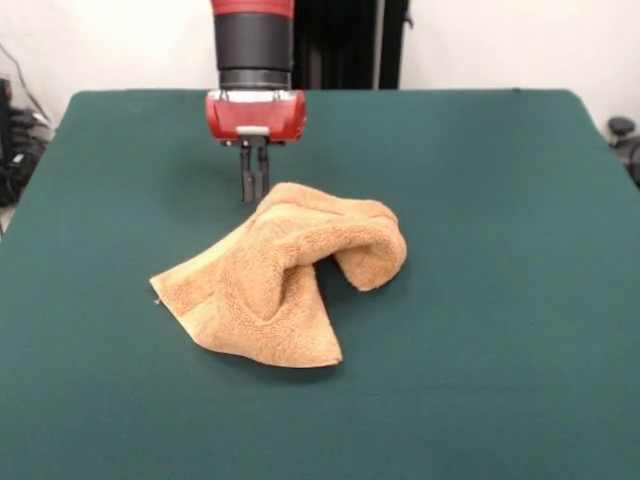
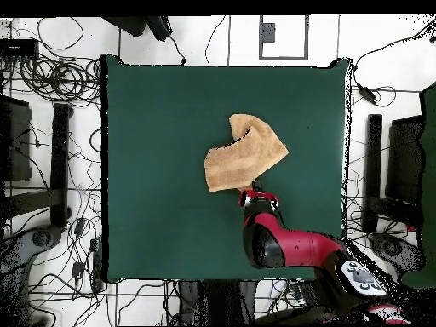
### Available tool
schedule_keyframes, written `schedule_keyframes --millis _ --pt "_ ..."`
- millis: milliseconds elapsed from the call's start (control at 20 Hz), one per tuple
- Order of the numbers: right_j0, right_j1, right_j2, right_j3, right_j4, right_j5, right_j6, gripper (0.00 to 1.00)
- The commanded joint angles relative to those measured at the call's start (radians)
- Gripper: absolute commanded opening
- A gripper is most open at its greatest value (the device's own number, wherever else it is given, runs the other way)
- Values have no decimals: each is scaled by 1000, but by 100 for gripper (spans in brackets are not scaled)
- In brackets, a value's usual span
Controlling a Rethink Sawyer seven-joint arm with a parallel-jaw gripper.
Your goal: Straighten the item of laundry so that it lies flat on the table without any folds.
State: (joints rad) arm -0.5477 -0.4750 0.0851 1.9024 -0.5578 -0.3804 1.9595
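Note:
The item of laundry [image 1: 285, 280], a tan-orange terry towel, lies crumpled near the middle of the green table [image 1: 500, 200]. Its right part is folded over into a raised hump, and a flat corner points to the front left. My gripper [image 1: 253, 195] hangs at a tilt at the towel's far edge, its two black fingers close together and shut. The tips sit right at that edge, and I cannot tell whether any cloth is pinched between them. From overhead the towel [image 2: 243, 153] lies a little right of the table's [image 2: 153, 128] centre, with the gripper [image 2: 255, 185] at its lower right edge.
Green felt stretches wide on every side of the towel. Cables and black stands [image 2: 60, 153] ring the table on the floor beyond its edges. The red arm [image 2: 281, 243] reaches in over the table's edge nearest the base.

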Motion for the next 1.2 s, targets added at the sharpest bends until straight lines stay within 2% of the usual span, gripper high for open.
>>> schedule_keyframes --millis 50,200,350,600,700,750,850,1050,1100,1200 --pt "22 77 174 -28 0 -123 199 0" --pt "36 80 174 -9 40 -163 221 0" --pt "50 39 164 22 68 -149 226 0" --pt "32 3 183 51 63 -118 225 0" --pt "117 -53 73 67 113 -176 177 0" --pt "208 -83 -47 81 189 -253 124 0" --pt "286 -86 -151 95 271 -339 77 0" --pt "296 -78 -177 110 309 -378 128 0" --pt "305 -77 -187 109 309 -376 144 100" --pt "314 -78 -194 112 327 -375 150 100"
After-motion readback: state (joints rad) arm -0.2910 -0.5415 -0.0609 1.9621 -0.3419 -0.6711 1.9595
